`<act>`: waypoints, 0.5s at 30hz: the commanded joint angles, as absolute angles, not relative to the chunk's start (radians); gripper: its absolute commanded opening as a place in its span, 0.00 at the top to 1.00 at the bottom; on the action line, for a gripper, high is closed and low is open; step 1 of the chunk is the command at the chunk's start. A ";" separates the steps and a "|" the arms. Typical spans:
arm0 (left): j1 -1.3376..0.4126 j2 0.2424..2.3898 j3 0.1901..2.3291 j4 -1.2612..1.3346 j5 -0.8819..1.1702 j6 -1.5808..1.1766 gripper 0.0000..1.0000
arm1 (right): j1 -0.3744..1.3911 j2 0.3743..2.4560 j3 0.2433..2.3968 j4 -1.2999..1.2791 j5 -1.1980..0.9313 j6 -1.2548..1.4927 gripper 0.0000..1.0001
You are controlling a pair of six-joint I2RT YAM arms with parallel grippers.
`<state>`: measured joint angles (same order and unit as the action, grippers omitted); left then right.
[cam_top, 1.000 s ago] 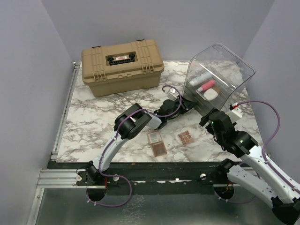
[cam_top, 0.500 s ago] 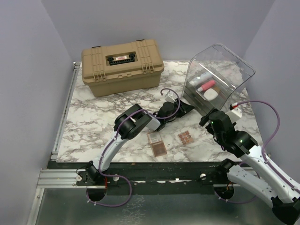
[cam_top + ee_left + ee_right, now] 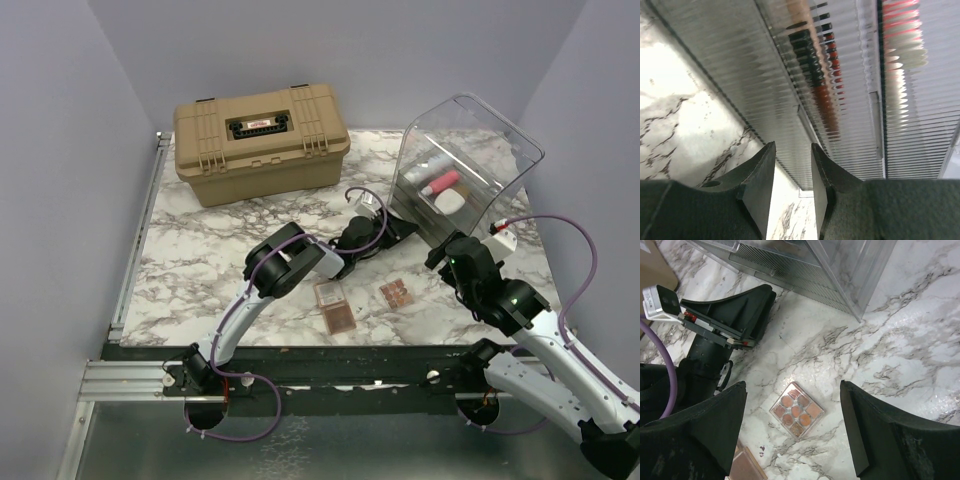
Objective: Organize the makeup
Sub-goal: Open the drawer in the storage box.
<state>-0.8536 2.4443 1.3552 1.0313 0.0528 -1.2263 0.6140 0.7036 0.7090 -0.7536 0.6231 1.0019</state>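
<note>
My left gripper (image 3: 402,227) reaches low to the front base of the clear bin (image 3: 505,145). Its jaws (image 3: 792,146) stand a little apart with nothing between them, close to the bin's ribbed drawer front (image 3: 740,65). Red and black pencils (image 3: 821,85) show blurred behind the ribs. A white tube (image 3: 424,166), a pink tube (image 3: 441,183) and a white oval piece (image 3: 451,201) lie inside the bin. My right gripper (image 3: 792,385) hangs wide open above a small square eyeshadow palette (image 3: 797,409) (image 3: 396,293) on the marble. Two more palettes (image 3: 335,306) lie left of it.
A large tan hard case (image 3: 260,140) stands shut at the back left. The bin's corner (image 3: 857,315) sits just beyond my right fingers. The left gripper's body (image 3: 735,305) lies between the bin and the palettes. Purple cables loop from both wrists.
The left wrist has shifted slightly at the bin's base and its jaws have parted a touch. The right arm and the palettes have not moved.
</note>
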 commanded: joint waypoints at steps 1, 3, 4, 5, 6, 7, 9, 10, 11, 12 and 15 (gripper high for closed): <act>-0.861 2.453 1.404 1.073 0.049 -1.230 0.63 | 0.615 0.695 0.733 -0.783 0.636 1.011 0.19; -0.861 2.464 1.420 1.075 0.055 -1.233 0.63 | 0.615 0.691 0.734 -0.789 0.640 1.012 0.19; -0.861 2.466 1.423 1.075 0.054 -1.234 0.63 | 0.615 0.688 0.733 -0.791 0.641 1.012 0.19; -0.861 2.464 1.423 1.075 0.052 -1.230 0.63 | 0.615 0.685 0.730 -0.792 0.641 1.012 0.19; -0.861 2.464 1.426 1.075 0.050 -1.230 0.63 | 0.615 0.682 0.730 -0.794 0.641 1.015 0.19; -0.861 2.467 1.430 1.074 0.051 -1.235 0.63 | 0.615 0.680 0.729 -0.797 0.641 1.017 0.19; -0.859 2.477 1.440 1.072 0.056 -1.244 0.64 | 0.614 0.678 0.728 -0.798 0.641 1.020 0.19; -0.858 2.481 1.442 1.071 0.055 -1.248 0.64 | 0.615 0.677 0.729 -0.799 0.642 1.020 0.19; -0.858 2.485 1.441 1.071 0.056 -1.252 0.64 | 0.615 0.678 0.731 -0.799 0.642 1.020 0.19; -0.858 2.487 1.437 1.071 0.055 -1.254 0.64 | 0.615 0.678 0.732 -0.801 0.644 1.020 0.19; -0.859 2.482 1.421 1.071 0.051 -1.255 0.64 | 0.614 0.679 0.732 -0.801 0.644 1.020 0.19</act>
<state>-0.8547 2.4668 1.4185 1.0496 0.0536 -1.2457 0.6140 0.6857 0.7101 -0.7650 0.6231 1.0027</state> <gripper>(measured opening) 0.365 0.812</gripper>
